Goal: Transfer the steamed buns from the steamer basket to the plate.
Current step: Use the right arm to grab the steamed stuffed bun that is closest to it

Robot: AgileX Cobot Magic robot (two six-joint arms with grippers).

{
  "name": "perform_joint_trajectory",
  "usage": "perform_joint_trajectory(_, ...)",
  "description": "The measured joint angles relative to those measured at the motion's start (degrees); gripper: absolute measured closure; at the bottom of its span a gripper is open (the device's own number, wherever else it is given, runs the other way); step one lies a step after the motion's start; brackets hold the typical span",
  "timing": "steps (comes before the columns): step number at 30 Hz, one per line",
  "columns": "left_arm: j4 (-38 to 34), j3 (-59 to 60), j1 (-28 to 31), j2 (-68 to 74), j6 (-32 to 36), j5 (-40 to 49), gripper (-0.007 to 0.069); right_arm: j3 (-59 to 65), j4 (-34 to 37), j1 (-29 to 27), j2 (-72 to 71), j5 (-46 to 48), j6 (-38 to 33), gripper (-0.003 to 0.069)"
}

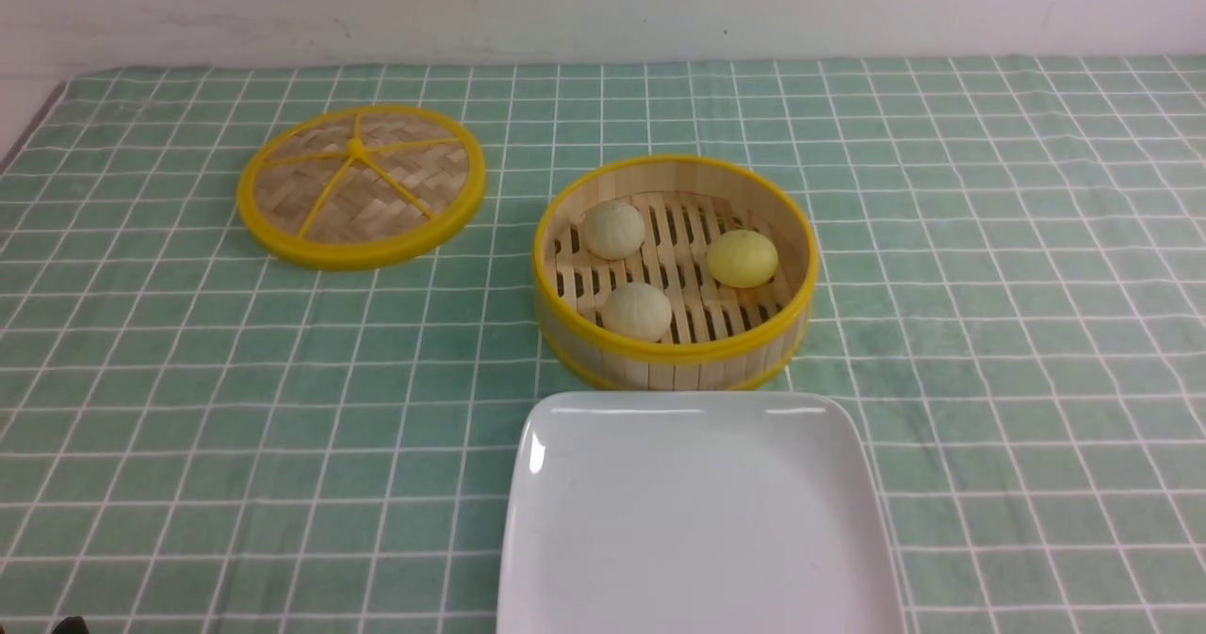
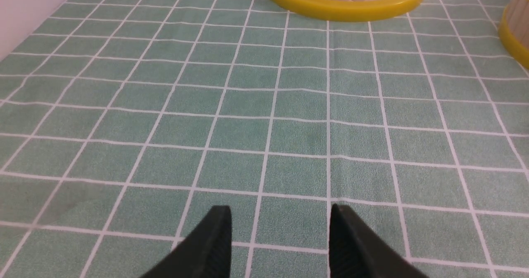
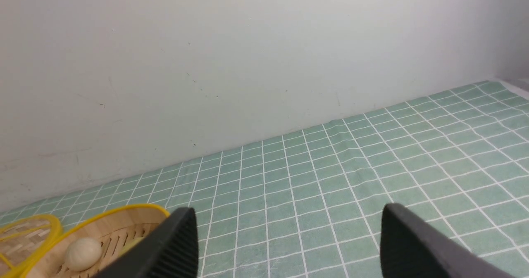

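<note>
Buns [image 1: 613,230] in basket [image 1: 674,356]; left gripper [image 2: 280,211] part open and right gripper [image 3: 289,214] spread wide, empty, touching neither.

Green white-gridded tablecloth [image 1: 188,380], white plate [image 1: 697,521], yellow-rimmed steamer basket [image 1: 674,365].

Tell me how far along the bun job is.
Done: only the lid is off, lying left of the basket. In hand: nothing; the left hand and right hand are open and empty. Left: the yellow bun and both pale buns sit in the basket; the plate is bare.
</note>
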Motion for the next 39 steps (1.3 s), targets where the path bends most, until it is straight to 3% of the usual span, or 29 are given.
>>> perform_joint_trajectory(11,0.3,0.2,0.0,0.0,0.0,-1.0,0.0277,0.0,0.0,0.0,0.0,0.0,0.0,0.0092)
perform_joint_trajectory(19,-8.8,0.4,0.0,0.0,-2.1,-6.4,0.0277,0.0,0.0,0.0,0.0,0.0,0.0,0.0092)
perform_joint_trajectory(26,-17.6,0.4,0.0,0.0,-8.4,-7.3,0.0277,0.0,0.0,0.0,0.0,0.0,0.0,0.0092)
perform_joint_trajectory(33,-20.4,0.4,0.0,0.0,-14.0,-7.3,0.0277,0.0,0.9,0.0,0.0,-0.3,0.0,0.0092)
perform_joint_trajectory(39,-20.6,0.4,0.0,0.0,-14.7,-8.4,0.0277,0.0,4.4,0.0,0.0,1.6,0.0,0.0092)
